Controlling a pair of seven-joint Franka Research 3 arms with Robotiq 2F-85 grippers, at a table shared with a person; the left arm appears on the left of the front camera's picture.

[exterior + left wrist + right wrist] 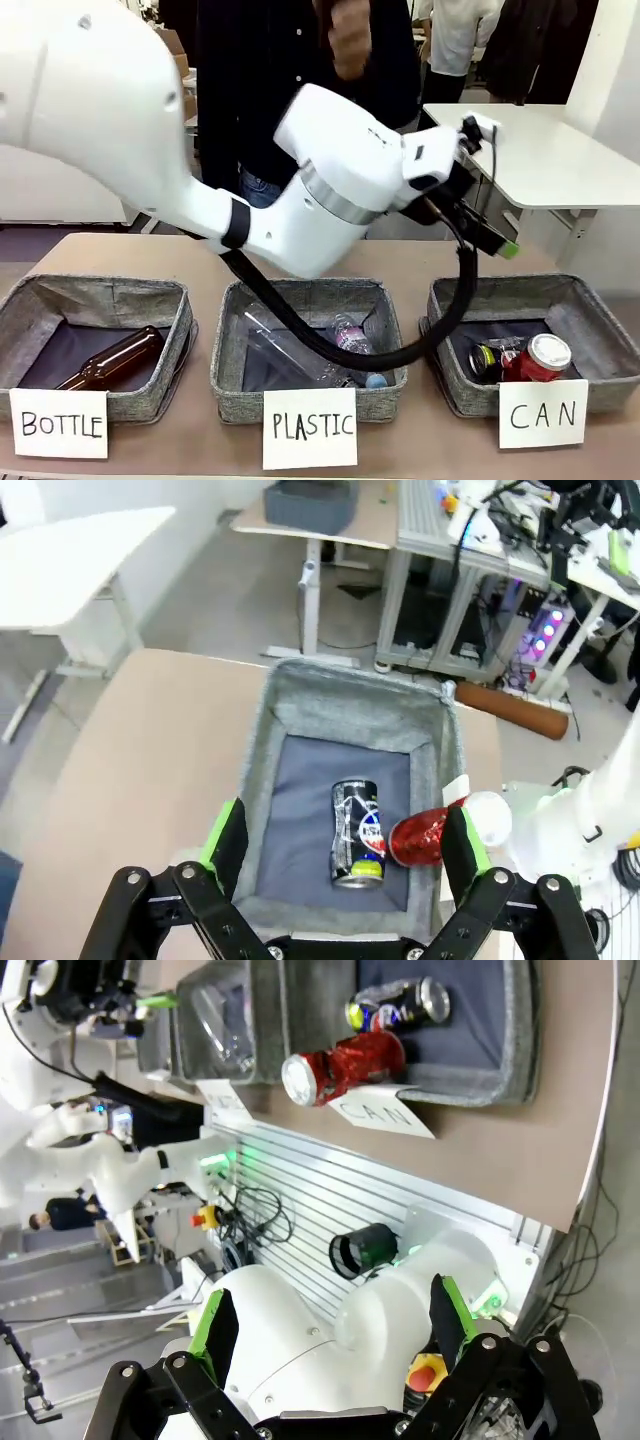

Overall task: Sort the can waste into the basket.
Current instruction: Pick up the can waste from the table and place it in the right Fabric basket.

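Observation:
The grey basket (600,300) signed "CAN" stands at the table's right front. Inside it lie the can waste: a silver and dark blue can (487,360) on its side and a red can (540,360) leaning on the front wall. My left arm reaches across from the left, and its gripper (497,240) hangs above this basket. In the left wrist view the left gripper (345,845) is open and holds nothing, right over the dark blue can (357,832) and the red can (420,838). My right gripper (332,1325) is open and bare, far from the basket (520,1020).
A basket signed "PLASTIC" (230,330) in the middle holds clear bottles. A basket signed "BOTTLE" (40,300) at the left holds a brown bottle (115,362). A person in dark clothes (290,60) stands at the far side. A white table (540,150) stands behind on the right.

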